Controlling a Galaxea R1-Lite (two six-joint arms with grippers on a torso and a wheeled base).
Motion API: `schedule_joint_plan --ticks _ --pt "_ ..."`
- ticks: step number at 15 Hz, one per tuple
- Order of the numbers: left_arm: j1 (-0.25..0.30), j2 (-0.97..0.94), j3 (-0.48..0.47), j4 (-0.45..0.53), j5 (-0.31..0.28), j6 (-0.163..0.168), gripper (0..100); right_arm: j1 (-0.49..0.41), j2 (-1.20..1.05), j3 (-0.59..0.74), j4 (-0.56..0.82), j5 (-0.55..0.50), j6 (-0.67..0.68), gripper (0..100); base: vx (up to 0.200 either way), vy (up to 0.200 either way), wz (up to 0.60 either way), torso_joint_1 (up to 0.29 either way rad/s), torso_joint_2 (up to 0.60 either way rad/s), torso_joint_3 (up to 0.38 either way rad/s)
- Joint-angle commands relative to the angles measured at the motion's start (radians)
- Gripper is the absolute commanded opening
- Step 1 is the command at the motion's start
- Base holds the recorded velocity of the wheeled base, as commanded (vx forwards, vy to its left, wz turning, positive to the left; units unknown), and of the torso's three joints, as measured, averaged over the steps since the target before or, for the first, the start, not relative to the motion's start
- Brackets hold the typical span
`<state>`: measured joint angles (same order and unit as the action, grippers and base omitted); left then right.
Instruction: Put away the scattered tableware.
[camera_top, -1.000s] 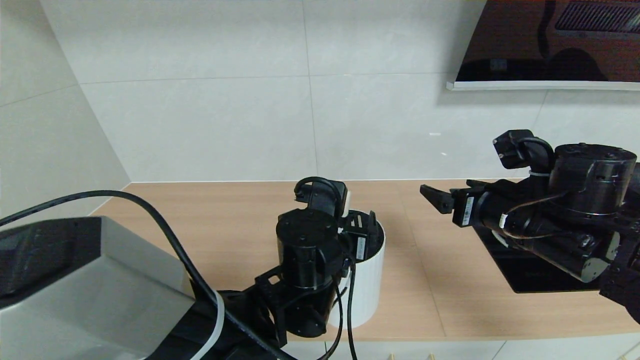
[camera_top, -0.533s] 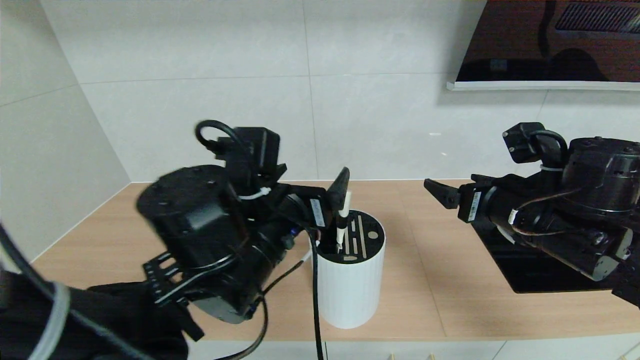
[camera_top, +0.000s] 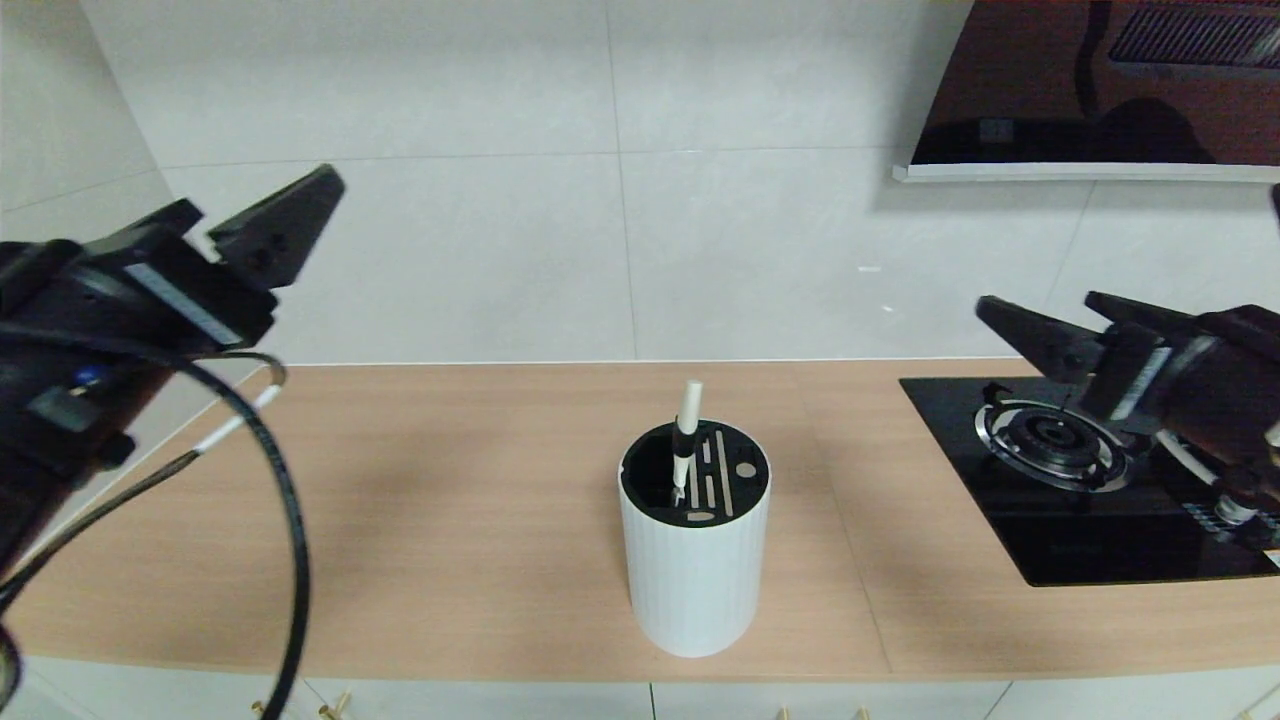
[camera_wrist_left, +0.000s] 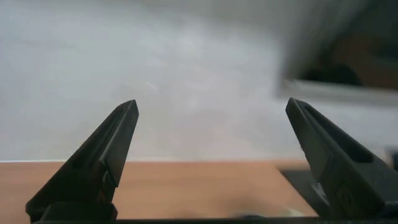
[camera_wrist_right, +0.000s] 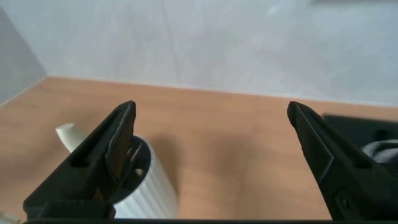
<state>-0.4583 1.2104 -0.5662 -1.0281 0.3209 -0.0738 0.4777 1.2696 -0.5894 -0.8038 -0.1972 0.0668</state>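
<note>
You see one holder (camera_top: 694, 580) mid-frame holding one white-handled utensil (camera_top: 686, 420); left gripper (camera_top: 258, 195) and right gripper (camera_top: 1040, 302) spread wide, empty.

I see a counter (camera_top: 450, 520) of pale wood grain, matt. The holder (camera_top: 695, 590) has a white ribbed wall, matt like plastic, and a smooth black top. The utensil (camera_top: 688, 405) in it has a smooth white handle with a black band. The stove (camera_top: 1080, 545) is glossy black glass, and its burner ring (camera_top: 1045, 440) is shiny metal. The wall tiles (camera_top: 600, 250) look smooth with a faint sheen. The left gripper (camera_top: 255, 200) and right gripper (camera_top: 1040, 302) are matt black, plastic by the look.
</note>
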Motion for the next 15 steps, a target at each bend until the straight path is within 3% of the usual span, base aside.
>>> schedule_joint_plan --ticks 1,2,3,4,6,7,10,11,12,15 --pt "0.122 -0.471 0.103 0.35 -0.071 0.002 100 -0.12 -0.303 0.194 0.009 0.019 -0.03 100 0.0 0.0 0.0 0.0 0.0 0.0" --pt "0.122 -0.519 0.103 0.407 -0.074 0.003 100 -0.131 -0.332 0.21 0.014 0.019 -0.03 100 0.0 0.0 0.0 0.0 0.0 0.0" --pt "0.121 -0.773 0.071 0.752 -0.097 0.006 100 -0.172 -0.504 0.29 0.081 0.021 -0.032 100 0.0 0.0 0.0 0.0 0.0 0.0" --pt "0.145 -0.891 0.037 0.947 -0.123 0.003 100 -0.177 -0.644 0.309 0.181 0.019 -0.039 100 0.0 0.0 0.0 0.0 0.0 0.0" --pt "0.205 -1.028 0.028 1.108 -0.14 0.003 100 -0.195 -0.886 0.267 0.462 0.013 -0.079 100 0.0 0.0 0.0 0.0 0.0 0.0" --pt "0.225 -1.089 0.042 1.149 -0.149 0.008 100 -0.232 -0.993 0.233 0.617 0.019 -0.104 100 0.0 0.0 0.0 0.0 0.0 0.0" --pt "0.242 -1.114 0.051 1.181 -0.103 -0.006 100 -0.284 -1.173 0.175 0.87 0.016 -0.156 100 0.0 0.0 0.0 0.0 0.0 0.0" --pt "0.256 -1.112 0.048 1.183 -0.114 0.006 100 -0.33 -1.17 0.177 0.865 -0.002 -0.156 100 0.0 0.0 0.0 0.0 0.0 0.0" --pt "0.303 -1.112 0.051 1.181 -0.121 0.037 100 -0.393 -1.171 0.177 0.865 -0.002 -0.156 100 0.0 0.0 0.0 0.0 0.0 0.0" --pt "0.444 -1.167 0.098 1.183 -0.135 0.052 100 -0.499 -1.22 0.252 0.867 0.044 -0.156 100 0.0 0.0 0.0 0.0 0.0 0.0"
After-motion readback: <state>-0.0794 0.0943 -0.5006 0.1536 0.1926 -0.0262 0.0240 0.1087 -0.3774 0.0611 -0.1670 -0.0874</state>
